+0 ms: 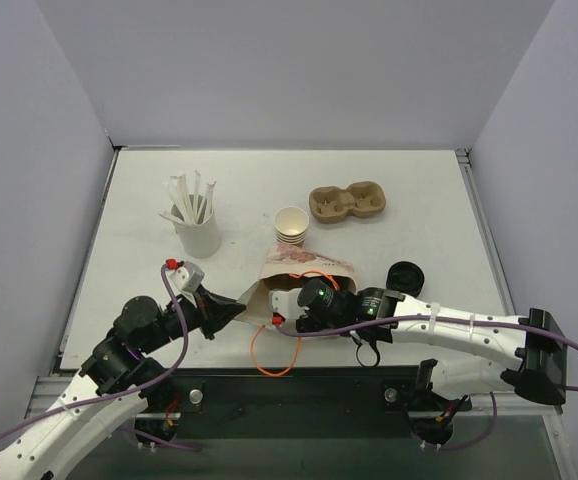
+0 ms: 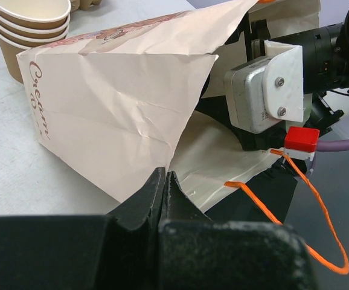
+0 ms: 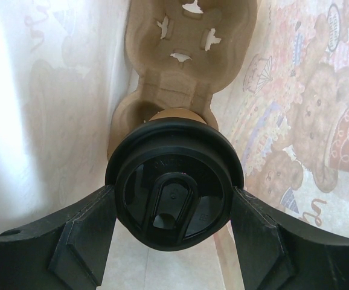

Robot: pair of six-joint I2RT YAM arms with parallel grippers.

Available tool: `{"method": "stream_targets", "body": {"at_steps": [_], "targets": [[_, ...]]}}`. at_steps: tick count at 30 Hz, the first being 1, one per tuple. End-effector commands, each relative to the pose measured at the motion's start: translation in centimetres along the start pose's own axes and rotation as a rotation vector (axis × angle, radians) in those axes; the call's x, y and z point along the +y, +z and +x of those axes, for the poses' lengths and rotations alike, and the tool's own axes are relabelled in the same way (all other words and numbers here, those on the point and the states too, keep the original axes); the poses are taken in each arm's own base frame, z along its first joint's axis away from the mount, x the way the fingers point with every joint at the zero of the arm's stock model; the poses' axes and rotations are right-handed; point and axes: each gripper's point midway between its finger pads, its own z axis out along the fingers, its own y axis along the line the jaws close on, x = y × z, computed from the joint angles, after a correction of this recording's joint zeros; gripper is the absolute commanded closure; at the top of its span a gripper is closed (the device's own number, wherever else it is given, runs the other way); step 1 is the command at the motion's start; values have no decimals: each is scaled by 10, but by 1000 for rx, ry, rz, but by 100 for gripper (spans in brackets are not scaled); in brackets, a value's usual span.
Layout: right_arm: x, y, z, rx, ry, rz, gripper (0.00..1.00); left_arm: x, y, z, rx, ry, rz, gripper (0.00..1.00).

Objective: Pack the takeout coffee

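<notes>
The takeout coffee [image 3: 174,196] shows in the right wrist view as a tan cup under a round black lid, standing in one well of a brown pulp carrier [image 3: 186,54] inside a paper bag [image 3: 307,121]. My right gripper [image 3: 173,199] is shut on it, one finger pressed to each side of the lid. From above, that arm's wrist [image 1: 317,297] reaches into the mouth of the bag [image 1: 304,265], which hides the cup. My left gripper [image 2: 165,176] is shut on the bag's left edge and holds the mouth wide.
A nested stack of tan cups [image 1: 291,224] stands just behind the bag, with a second pulp carrier [image 1: 347,202] beyond it. Black lids [image 1: 405,276] lie right of the bag. A white holder of wrapped straws [image 1: 197,225] stands at the left. An orange cord loop [image 1: 269,355] hangs over the table's front edge.
</notes>
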Motion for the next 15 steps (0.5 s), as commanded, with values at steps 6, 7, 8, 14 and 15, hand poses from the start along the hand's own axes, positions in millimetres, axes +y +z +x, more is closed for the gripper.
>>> {"method": "stream_targets", "body": {"at_steps": [6, 7, 8, 14, 15], "targets": [[6, -16, 32, 116, -86, -13, 63, -2, 3, -18, -70, 37, 4, 100], [6, -16, 31, 112, -88, -17, 63, -1, 3, -19, -71, 41, -3, 100], [6, -13, 27, 108, -91, -20, 63, -1, 1, -22, -77, 46, -9, 100], [-18, 27, -8, 32, -94, 18, 64, 25, -11, -44, -137, 140, -179, 100], [-25, 29, -14, 17, -83, 29, 64, 26, -13, -48, -144, 156, -190, 100]]}}
